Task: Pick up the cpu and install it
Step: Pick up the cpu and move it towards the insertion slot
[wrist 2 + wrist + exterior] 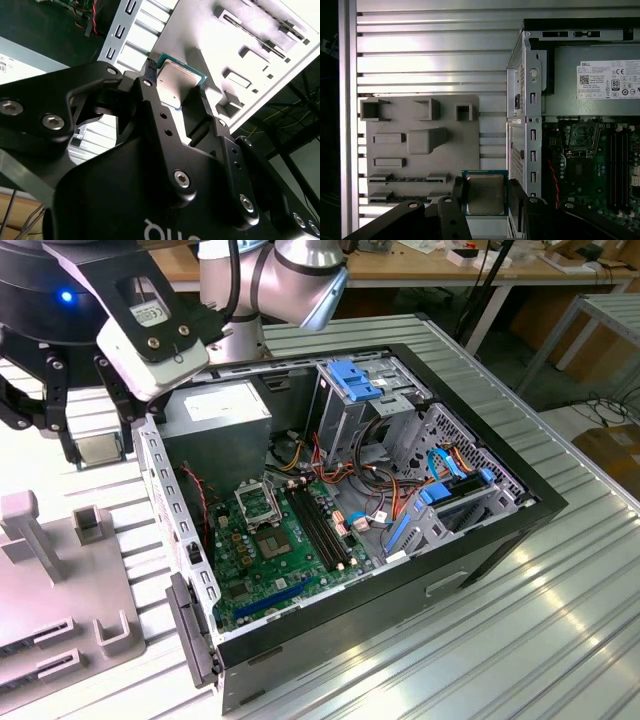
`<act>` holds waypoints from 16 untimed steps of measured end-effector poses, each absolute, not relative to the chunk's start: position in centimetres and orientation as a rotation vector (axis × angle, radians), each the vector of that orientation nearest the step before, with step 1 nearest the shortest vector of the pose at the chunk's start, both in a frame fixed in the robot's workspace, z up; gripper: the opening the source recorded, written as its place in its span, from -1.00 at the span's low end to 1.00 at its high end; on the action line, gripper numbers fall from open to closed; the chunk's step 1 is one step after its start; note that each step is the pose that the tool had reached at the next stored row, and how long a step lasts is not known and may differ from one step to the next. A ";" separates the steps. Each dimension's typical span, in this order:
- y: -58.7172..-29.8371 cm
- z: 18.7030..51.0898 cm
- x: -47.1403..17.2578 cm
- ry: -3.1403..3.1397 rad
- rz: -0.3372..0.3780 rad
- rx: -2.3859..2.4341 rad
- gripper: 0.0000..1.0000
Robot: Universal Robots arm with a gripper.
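The cpu (485, 193), a small silver-grey square chip with a greenish rim, sits between my two black fingers. My gripper (486, 191) is shut on it, one finger on each side. The same grip shows in the second wrist view, where the cpu (177, 82) lies between the fingertips (201, 95). In the exterior view my gripper (100, 445) holds the cpu (100, 448) over the ribbed table, at the exterior view's left of the open computer case (540, 502). The shiny metal socket frame (257, 502) on the green motherboard (255, 575) is apart from it, inside the case; it also shows as the socket frame (582, 137).
A grey fixture plate (40, 585) with raised blocks and slots lies on the table below the gripper, seen too as the plate (420, 145). The case's perforated side wall (165, 500) stands between gripper and motherboard. Inside are the power supply (225, 405), drive cage (355, 390) and cables.
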State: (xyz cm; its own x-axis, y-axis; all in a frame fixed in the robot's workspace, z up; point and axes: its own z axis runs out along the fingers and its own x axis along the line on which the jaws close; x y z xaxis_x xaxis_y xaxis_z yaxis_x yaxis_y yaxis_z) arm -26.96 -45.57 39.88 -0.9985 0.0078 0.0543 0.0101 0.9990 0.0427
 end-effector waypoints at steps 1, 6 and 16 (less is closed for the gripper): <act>-45.6 39.9 -26.9 -3.087 -0.066 -0.014 -0.08; -45.6 39.9 -26.6 -3.087 -0.066 -0.014 -0.08; -45.6 39.8 -26.2 -3.087 -0.066 -0.014 -0.08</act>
